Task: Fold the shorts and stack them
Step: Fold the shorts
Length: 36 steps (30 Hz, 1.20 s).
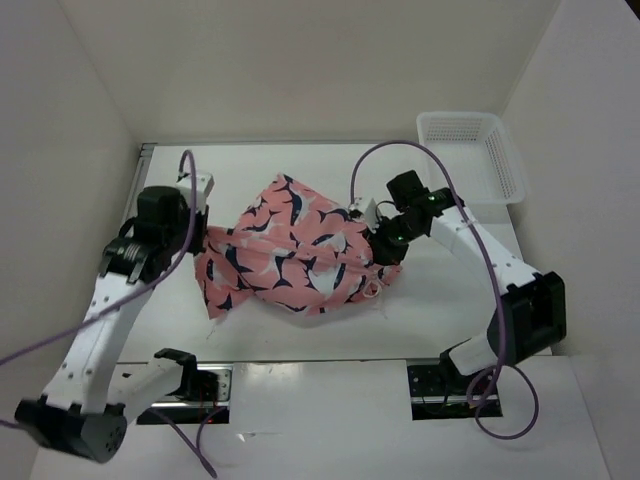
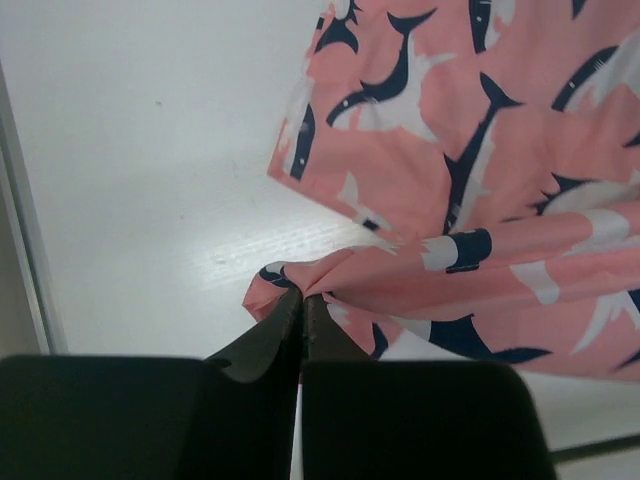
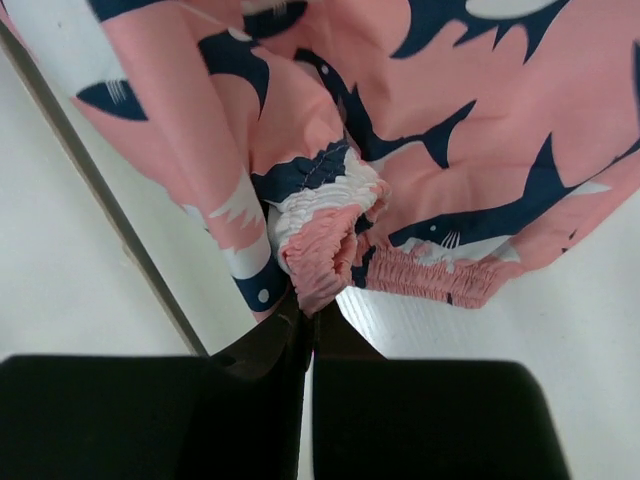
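The coral-pink shorts with navy-and-white fish shapes hang bunched between my two grippers above the middle of the white table. My left gripper is shut on a hem corner at the cloth's left edge; the left wrist view shows the shorts pinched at the left gripper's tips. My right gripper is shut on the gathered waistband at the right edge; the right wrist view shows the shorts with the ruffled band clamped in the right gripper.
A white mesh basket stands at the table's back right corner. White walls enclose the table at the back and sides. A metal strip runs along the left edge. Purple cables loop over both arms.
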Tool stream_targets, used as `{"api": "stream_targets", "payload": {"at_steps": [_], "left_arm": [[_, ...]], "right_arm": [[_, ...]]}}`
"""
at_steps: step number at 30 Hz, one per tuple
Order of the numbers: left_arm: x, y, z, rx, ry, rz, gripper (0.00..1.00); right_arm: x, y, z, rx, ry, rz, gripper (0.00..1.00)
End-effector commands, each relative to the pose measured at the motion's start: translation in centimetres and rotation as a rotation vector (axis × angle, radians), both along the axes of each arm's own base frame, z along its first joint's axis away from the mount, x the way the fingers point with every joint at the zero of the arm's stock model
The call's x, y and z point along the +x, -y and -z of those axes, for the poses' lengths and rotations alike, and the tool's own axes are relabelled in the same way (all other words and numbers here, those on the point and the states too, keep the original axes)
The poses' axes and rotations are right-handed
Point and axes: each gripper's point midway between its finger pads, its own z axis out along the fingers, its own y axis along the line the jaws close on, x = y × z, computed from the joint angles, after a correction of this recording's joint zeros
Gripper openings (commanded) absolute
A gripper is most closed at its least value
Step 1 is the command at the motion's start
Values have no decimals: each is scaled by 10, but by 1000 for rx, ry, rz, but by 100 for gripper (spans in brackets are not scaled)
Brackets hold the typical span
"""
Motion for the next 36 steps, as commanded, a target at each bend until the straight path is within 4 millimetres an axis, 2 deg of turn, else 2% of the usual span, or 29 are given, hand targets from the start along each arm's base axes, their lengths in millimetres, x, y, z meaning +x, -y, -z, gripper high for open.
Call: {"api": "stream_targets", "payload": {"at_steps": [1, 3, 4, 5, 6, 8, 9, 10, 11, 14, 15, 16, 17, 19, 20, 21, 22, 23, 24, 26, 27, 28, 29, 30, 32, 33, 34, 35, 36], "left_arm": [[84, -6, -6, 46, 81, -86, 0], [130, 7, -37, 33, 189, -87, 0], [156, 12, -17, 58, 150, -99, 0], [175, 25, -26, 51, 193, -85, 0], [203, 34, -28, 52, 206, -86, 0], [229, 45, -31, 52, 225, -85, 0], [246, 55, -10, 62, 189, -71, 0], [260, 59, -29, 48, 232, -73, 0], [274, 63, -12, 55, 211, -72, 0], [294, 75, -12, 48, 230, -62, 0], [301, 79, 5, 52, 203, -53, 1], [306, 80, 10, 53, 199, -53, 1], [313, 82, 25, 60, 177, -52, 2], [322, 86, 26, 53, 183, -44, 6], [329, 90, 40, 50, 170, -33, 6], [335, 89, 45, 44, 165, -31, 9], [346, 93, 30, 26, 209, -25, 12], [355, 97, 46, 25, 192, -15, 15], [363, 98, 45, 9, 203, -2, 21], [380, 108, 48, -8, 211, 21, 41], [384, 115, 51, -25, 206, 51, 44], [385, 118, 56, -28, 186, 63, 47], [396, 121, 55, -32, 205, 63, 51], [400, 123, 53, -38, 210, 71, 59], [401, 129, 63, -45, 168, 97, 67], [401, 132, 46, -58, 194, 109, 71], [402, 127, 37, -71, 204, 117, 77], [398, 118, 16, -74, 224, 105, 79], [390, 119, 17, -76, 196, 118, 80]], "right_arm": [[-10, 31, 21, -169, -152, -22, 0], [1, 37, 33, -153, -270, 26, 0], [2, 40, 32, -149, -333, 47, 0], [7, 50, 50, -152, -454, 139, 0], [11, 56, 57, -155, -496, 189, 0], [22, 73, 66, -132, -536, 262, 0], [26, 77, 66, -113, -531, 282, 0], [40, 81, 64, -97, -492, 317, 0], [48, 84, 57, -69, -462, 355, 0], [73, 87, 48, -69, -352, 391, 0], [76, 88, 44, -74, -333, 419, 4], [77, 90, 45, -85, -330, 422, 44], [82, 92, 43, -90, -306, 425, 66], [90, 96, 44, -97, -312, 462, 86], [94, 99, 45, -95, -311, 471, 88], [103, 102, 36, -83, -282, 492, 90], [109, 105, 31, -74, -272, 519, 93], [115, 110, 26, -66, -253, 534, 96], [126, 110, 10, -50, -192, 535, 96], [136, 111, -16, -43, -96, 554, 97], [149, 112, -33, -25, -14, 567, 97], [153, 112, -48, -7, 44, 567, 97], [161, 109, -61, -21, 105, 572, 97], [173, 111, -68, -16, 157, 588, 97], [182, 107, -80, 5, 191, 616, 97], [186, 106, -81, 18, 193, 633, 97], [190, 103, -84, 41, 202, 642, 97], [189, 96, -85, 58, 192, 631, 96], [189, 84, -78, 58, 189, 616, 96]]}}
